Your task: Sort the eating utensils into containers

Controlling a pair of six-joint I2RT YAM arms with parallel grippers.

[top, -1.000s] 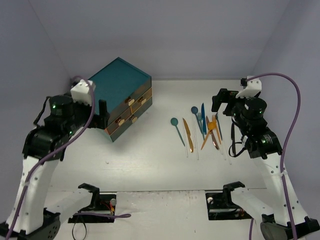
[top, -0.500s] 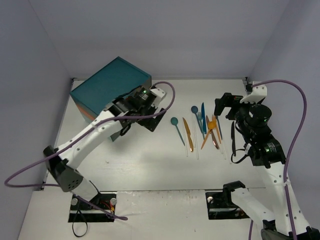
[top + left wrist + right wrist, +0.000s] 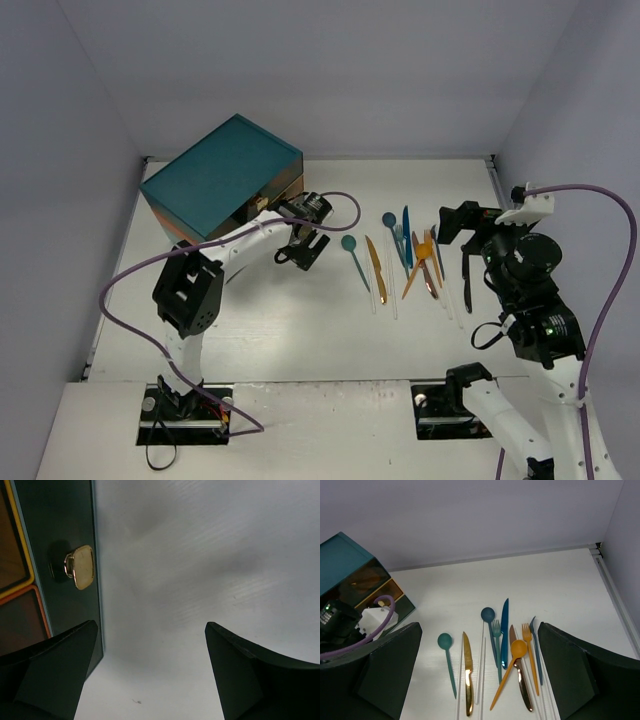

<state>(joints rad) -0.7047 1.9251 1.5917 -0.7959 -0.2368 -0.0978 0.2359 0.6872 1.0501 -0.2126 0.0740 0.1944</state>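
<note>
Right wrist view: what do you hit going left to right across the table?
teal chest → teal spoon → gold knife → dark blue spoon → blue knife → orange fork → blue fork. Orange spoon lies crosswise, so omitted.

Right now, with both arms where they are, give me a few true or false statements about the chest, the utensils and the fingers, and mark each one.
1. The left fingers are open next to the chest. True.
2. The left fingers grip the knob. False: the knob sits clear of them, ungripped.
3. The right fingers hold a spoon. False: they are open and empty.
4. The utensils lie on the table. True.
5. The teal spoon is the utensil farthest from the chest. False: it is the nearest one.
</note>
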